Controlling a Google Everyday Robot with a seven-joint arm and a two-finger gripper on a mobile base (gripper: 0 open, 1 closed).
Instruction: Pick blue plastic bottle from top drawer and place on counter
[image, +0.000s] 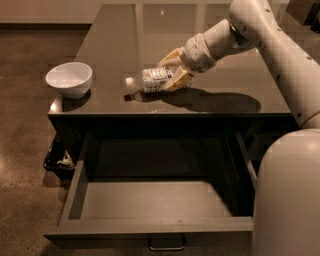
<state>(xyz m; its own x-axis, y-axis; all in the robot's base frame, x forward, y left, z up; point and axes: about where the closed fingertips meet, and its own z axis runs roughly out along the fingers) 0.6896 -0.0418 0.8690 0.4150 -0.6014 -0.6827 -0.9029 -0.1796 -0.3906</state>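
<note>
The blue plastic bottle (151, 79) lies nearly on its side, white cap to the left, just above the front part of the counter (115, 45). My gripper (174, 74) is opening at the bottle's base end, its yellowish fingers (175, 56) around it. The arm reaches in from the upper right. The top drawer (160, 200) stands pulled out below the counter, its grey floor bare, with the metal pull handle (166, 244) at its front.
A white bowl (69, 79) stands at the counter's front left corner. A dark object (57, 159) sits on the floor left of the drawer. My white base (287, 200) fills the lower right beside the drawer.
</note>
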